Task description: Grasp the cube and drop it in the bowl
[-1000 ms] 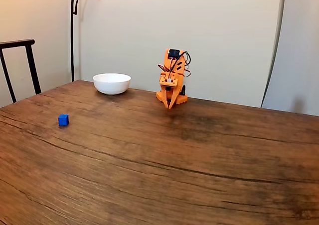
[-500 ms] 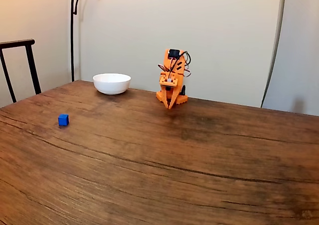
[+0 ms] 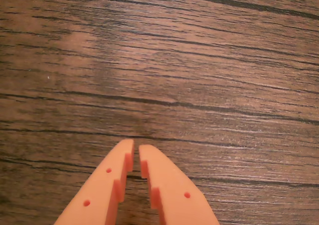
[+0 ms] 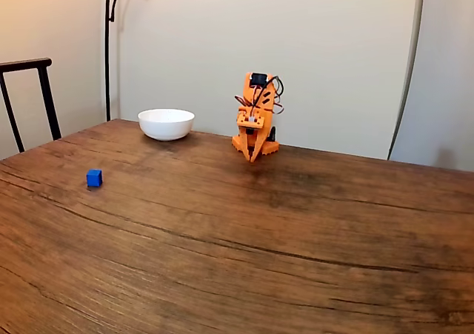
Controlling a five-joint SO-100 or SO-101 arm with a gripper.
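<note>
Orange gripper (image 3: 135, 152) is nearly closed and empty, folded at far table (image 4: 296, 230) edge. Reaching has not begun; next it must open and go near-left to cube (image 4: 94, 178), then bowl (image 4: 166, 124).

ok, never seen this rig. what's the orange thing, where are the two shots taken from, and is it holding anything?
The orange thing is a small robot arm folded up at the far edge of a wooden table. Its claw points down at the wood.

The fixed view comes from a camera standing across the table, facing the arm. The wrist view comes from a camera riding on the arm itself, looking down past the claw at the wood grain.

On the table, in the fixed view: a tiny blue cube at the left, and a white bowl further back, left of the arm. The two sit well apart.

Nothing is held. The wrist view shows the two orange fingers nearly together, with only a thin gap and nothing between them.
</note>
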